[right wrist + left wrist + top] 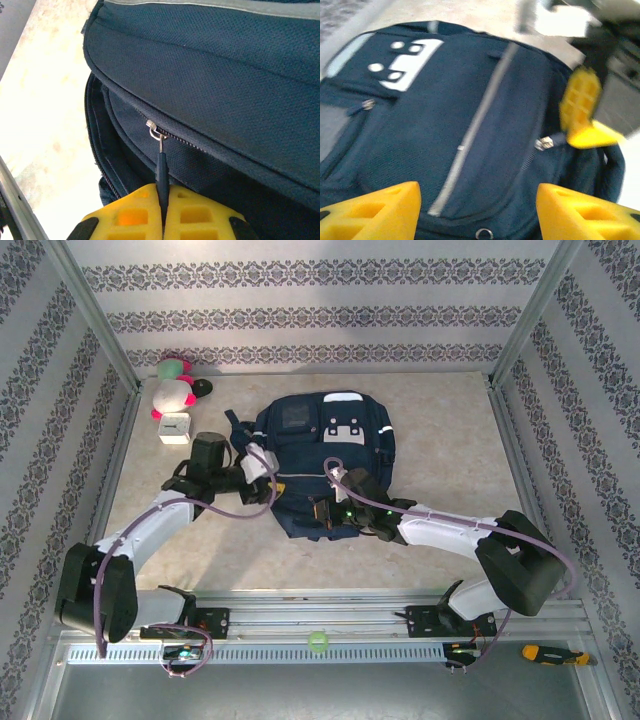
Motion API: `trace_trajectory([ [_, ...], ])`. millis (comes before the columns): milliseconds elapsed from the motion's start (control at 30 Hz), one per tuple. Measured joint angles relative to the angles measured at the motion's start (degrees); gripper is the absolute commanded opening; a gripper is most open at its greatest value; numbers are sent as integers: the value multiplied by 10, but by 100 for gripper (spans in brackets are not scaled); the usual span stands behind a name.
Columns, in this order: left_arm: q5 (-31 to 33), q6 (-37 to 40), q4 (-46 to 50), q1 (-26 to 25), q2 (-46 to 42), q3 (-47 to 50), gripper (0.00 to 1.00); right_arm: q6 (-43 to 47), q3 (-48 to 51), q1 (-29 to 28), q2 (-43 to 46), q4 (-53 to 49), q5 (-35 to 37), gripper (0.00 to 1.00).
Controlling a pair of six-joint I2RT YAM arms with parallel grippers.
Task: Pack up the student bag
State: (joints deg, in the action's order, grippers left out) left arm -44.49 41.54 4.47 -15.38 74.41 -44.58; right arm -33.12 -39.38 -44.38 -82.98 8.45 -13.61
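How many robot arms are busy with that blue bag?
2. The left arm reaches in from the left, its fingers open over the student bag; the right arm comes from the right, fingers pinching a zipper pull.

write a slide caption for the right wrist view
The right hand pinches the zipper pull of the navy backpack lying on the table.

The student bag [240, 75] is seen as matt navy cloth, woven with a pitted, mesh-like grain. Its zip slider [153, 128] is shown in bright, glossy metal, the zip pull [161, 167] in dull black. The fingers [131, 216] of the right gripper [163, 200] are seen as matt yellow plastic with moulded square hollows. The tabletop [45, 100] is read as smooth, pale, marbled.
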Motion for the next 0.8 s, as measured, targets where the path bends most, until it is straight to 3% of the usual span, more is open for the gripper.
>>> trace_trajectory([
  [167, 5, 133, 23, -61, 30, 0, 65, 0, 0, 0, 0, 0, -4, 0],
  [300, 33, 159, -7, -85, 61, 0, 64, 0, 0, 0, 0, 0, -4, 0],
  [400, 78, 165, -44, -94, 92, 0, 58, 0, 0, 0, 0, 0, -4, 0],
  [500, 124, 168, -86, -104, 122, 0, 42, 0, -2, 0, 0, -1, -6, 0],
  [600, 149, 161, -106, -110, 132, 0, 12, 0, -5, 0, 0, 0, -6, 0],
  [667, 150, 145, -104, -115, 131, 0, 0, 0, -8, 5, 0, 0, -5, 0],
  [767, 148, 130, -99, -115, 127, -1, 0, 0, -10, 9, 0, 0, -3, 1],
  [800, 148, 126, -96, -115, 126, -1, 0, 0, -10, 9, 0, 0, -3, 6],
])
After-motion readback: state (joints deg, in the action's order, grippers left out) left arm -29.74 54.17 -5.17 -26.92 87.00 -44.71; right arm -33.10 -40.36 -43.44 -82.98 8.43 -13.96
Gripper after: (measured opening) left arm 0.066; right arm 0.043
